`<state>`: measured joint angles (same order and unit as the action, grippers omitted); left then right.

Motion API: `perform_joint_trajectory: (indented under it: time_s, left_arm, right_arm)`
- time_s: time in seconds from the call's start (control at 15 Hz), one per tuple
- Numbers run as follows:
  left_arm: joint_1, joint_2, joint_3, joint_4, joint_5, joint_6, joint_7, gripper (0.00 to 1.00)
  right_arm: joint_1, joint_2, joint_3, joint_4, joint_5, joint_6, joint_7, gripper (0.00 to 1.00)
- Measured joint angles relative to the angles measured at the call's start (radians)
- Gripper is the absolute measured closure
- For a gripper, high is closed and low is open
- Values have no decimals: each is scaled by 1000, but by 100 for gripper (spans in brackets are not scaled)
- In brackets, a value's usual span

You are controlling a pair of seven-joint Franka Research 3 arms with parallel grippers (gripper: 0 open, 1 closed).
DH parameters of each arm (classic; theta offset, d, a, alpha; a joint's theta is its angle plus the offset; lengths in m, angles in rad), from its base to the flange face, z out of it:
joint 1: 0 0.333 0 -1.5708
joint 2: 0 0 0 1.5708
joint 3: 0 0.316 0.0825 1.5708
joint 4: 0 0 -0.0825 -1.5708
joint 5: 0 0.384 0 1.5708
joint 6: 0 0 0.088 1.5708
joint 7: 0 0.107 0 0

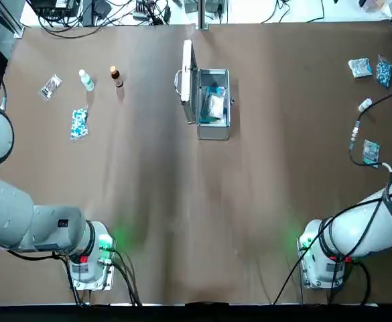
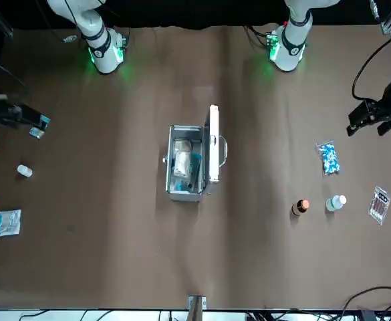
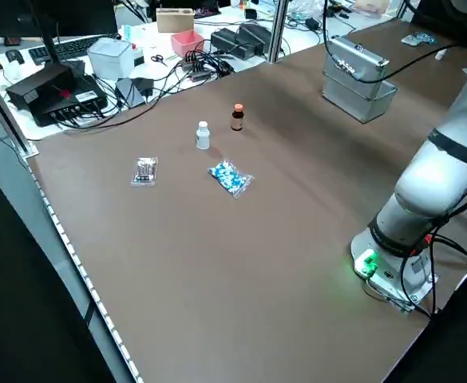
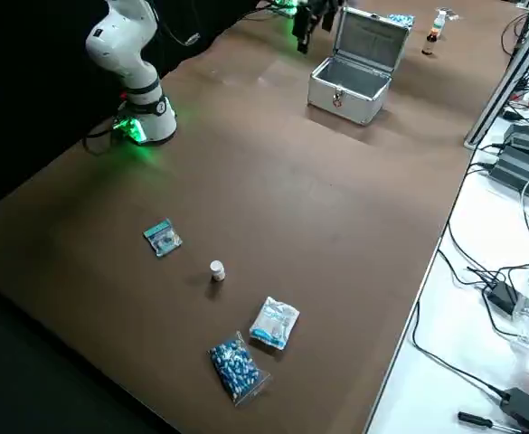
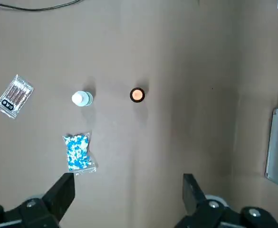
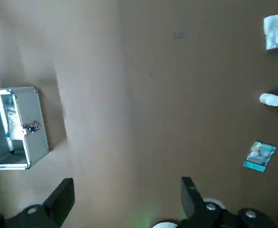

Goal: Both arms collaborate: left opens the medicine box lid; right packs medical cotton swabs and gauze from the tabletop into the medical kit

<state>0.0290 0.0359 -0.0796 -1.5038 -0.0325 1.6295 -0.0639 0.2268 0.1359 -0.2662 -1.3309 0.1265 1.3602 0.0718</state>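
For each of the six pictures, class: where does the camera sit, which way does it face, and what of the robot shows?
Top: overhead, looking down; both arm bases at bottom, open medical kit centre.
Front: across the table, facing the robot; bases at top.
Left side: raised, looking diagonally; one arm base, brown bottle.
Right side: raised, opposite; one arm, kit with lid up.
Left wrist: down over the open left gripper at tabletop.
Right wrist: down over the open right gripper.
Shared: top and front both show the kit.
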Motion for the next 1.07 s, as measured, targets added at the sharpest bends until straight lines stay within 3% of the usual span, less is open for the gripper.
perform_joint_trajectory:
  time_s: [0.2,0.53,1.07]
  left_arm:
    - [0,-3,0,0,0,0,0,0]
    - [0,-3,0,0,0,-3,0,0]
    - [4,-3,1,3,0,-4,-4,0]
  right_arm:
    - [-2,-46,4,-15,0,15,0,1]
    - [2,-101,14,-128,-5,116,-1,1]
    - [-4,-110,10,-143,-55,119,0,1]
